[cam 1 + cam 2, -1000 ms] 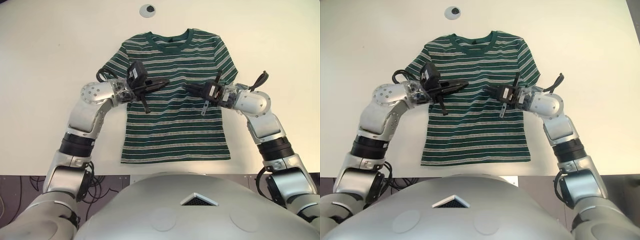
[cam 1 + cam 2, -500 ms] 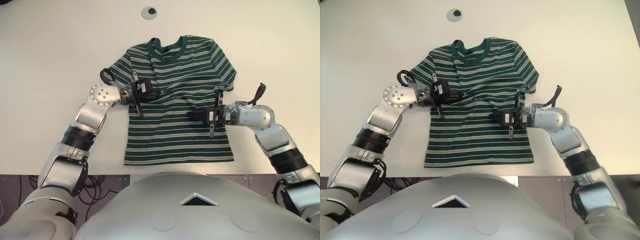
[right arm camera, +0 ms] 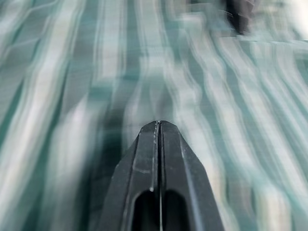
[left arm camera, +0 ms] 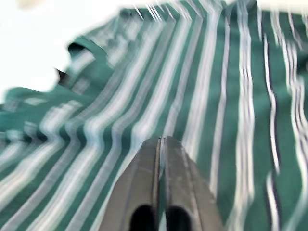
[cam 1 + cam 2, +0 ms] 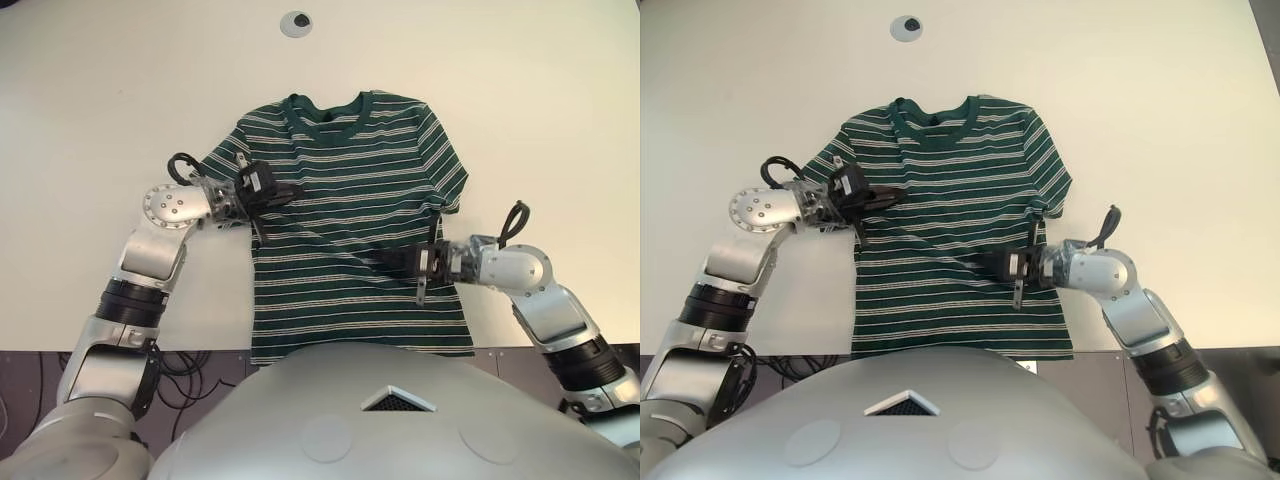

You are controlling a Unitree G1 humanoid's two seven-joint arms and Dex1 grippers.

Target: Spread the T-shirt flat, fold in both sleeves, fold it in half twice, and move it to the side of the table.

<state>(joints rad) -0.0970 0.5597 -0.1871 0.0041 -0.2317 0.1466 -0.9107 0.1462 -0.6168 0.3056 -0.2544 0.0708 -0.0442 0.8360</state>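
Note:
The green T-shirt (image 5: 350, 215) with white stripes lies face up on the white table (image 5: 560, 120), collar away from me, both short sleeves spread out. Its hem reaches the table's near edge. My left gripper (image 5: 292, 191) is shut and rests low over the shirt's chest, just inside the left sleeve; the left wrist view shows its fingertips (image 4: 161, 140) pressed together above the striped cloth. My right gripper (image 5: 388, 262) is shut too, lying over the lower right part of the shirt, and its closed tips (image 3: 157, 124) show against the stripes.
A small round whitish disc (image 5: 295, 21) with a black spot sits in the tabletop beyond the collar. Bare table lies left and right of the shirt. Below the table's near edge hang dark cables (image 5: 195, 365).
The shirt has slid toward the table's near edge as both arms drew back toward me. A bunched fold at the collar half a second ago now lies flat. Both grippers stayed shut.

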